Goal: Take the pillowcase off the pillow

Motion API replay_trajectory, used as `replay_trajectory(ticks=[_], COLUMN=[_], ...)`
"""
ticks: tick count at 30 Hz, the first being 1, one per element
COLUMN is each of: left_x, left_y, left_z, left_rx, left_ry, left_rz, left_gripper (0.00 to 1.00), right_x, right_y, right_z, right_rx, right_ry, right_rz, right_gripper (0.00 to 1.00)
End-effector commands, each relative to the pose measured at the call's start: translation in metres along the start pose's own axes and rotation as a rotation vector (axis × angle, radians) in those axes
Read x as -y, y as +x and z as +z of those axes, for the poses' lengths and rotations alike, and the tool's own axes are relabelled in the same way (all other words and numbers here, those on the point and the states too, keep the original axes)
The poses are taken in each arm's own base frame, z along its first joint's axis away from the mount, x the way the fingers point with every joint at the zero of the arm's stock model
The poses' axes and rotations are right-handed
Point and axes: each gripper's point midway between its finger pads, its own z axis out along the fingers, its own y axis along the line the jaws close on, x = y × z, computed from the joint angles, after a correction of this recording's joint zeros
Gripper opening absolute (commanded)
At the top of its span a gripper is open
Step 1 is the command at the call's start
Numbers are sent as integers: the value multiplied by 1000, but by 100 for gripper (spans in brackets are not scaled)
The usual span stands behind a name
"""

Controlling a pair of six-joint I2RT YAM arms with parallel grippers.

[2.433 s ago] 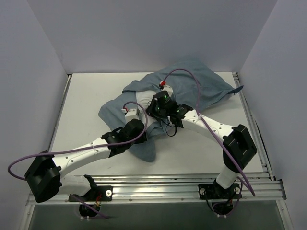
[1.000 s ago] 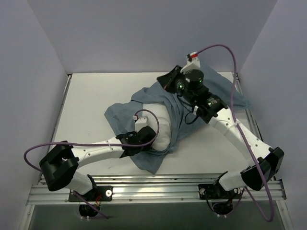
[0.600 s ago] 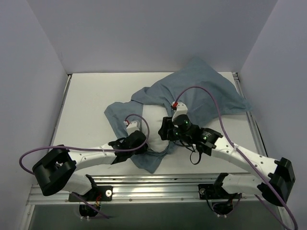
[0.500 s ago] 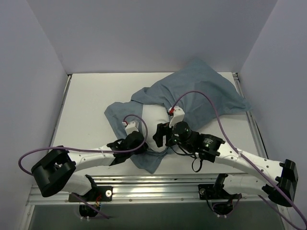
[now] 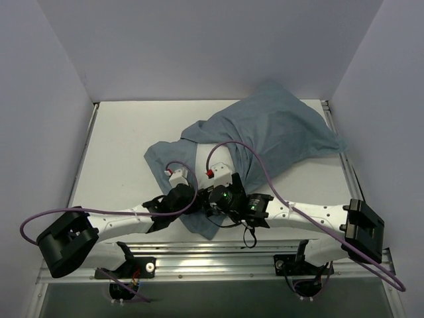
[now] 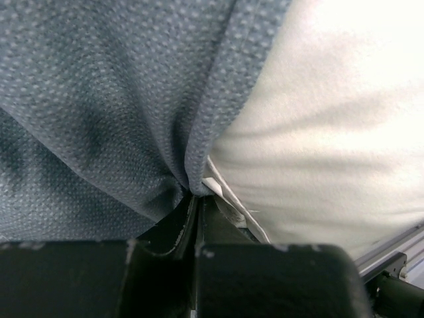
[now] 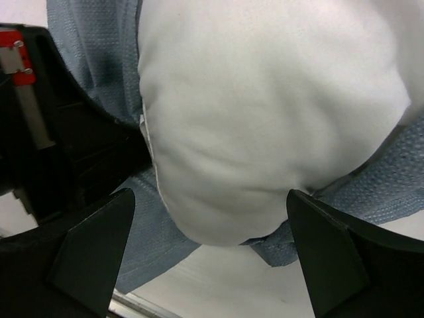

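Both arms are lying low over the near edge of the surface (image 5: pixel 119 146). The left arm (image 5: pixel 112 222) is stretching rightward from its base. The right arm (image 5: pixel 311 215) is folding at the elbow and reaching leftward, so the two wrists are meeting near the middle.

The pillowcase (image 5: pixel 278 129) is lying crumpled on the surface, its long axis running from near-left to far-right, with one corner pointing at the right wall.

The pillow (image 7: pixel 265 119) is protruding from the pillowcase, its rounded white end pointing toward the near edge.

The left claw (image 6: pixel 197 199) is pinching together on a fold of the pillowcase, just beside the pillow's seam.

The right claw (image 7: pixel 211 195) is standing spread apart, with the pillow's end sitting between its fingers.
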Motion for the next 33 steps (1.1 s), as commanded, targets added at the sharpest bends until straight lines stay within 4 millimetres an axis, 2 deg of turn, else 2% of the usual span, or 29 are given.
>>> replay_trajectory(ticks=[1,10,13,16,17,19,20,23,27,28,33], left_x=[16,14,14,14,15,16,18,20,26,29,46], left_y=[-11,-9,-10,-9,-9,-9,-9,-9,-7,-7,-3], left_z=[-5,-5,-6,-5,-6,-5,-5,-4,-5,-5,-7], left_rx=[34,28,30,27,26,22,20,16,1,-4,-27], left_ry=[65,55,52,54,58,60,65,73,97,105,151], left_rz=[-35,-36,-34,-34,-33,-30,-31,-26,-16,-13,6], left_gripper=[2,2,2,2,2,2,2,2,2,2,2], right_x=[16,15,27,32,31,27,20,11,1,3,3], right_y=[-6,20,27,28,25,20,14,-6,-49,-68,-135], right_z=[7,35,43,50,53,56,58,63,67,67,67], right_rx=[49,-30,-57,-61,-59,-52,-43,-3,82,118,275], right_ry=[99,59,90,70,49,26,-8,-67,-138,-143,-181], right_rz=[-16,-22,-11,28,44,60,74,123,257,309,456], right_gripper=[94,95,93,75,54,35,19,0,0,0,0])
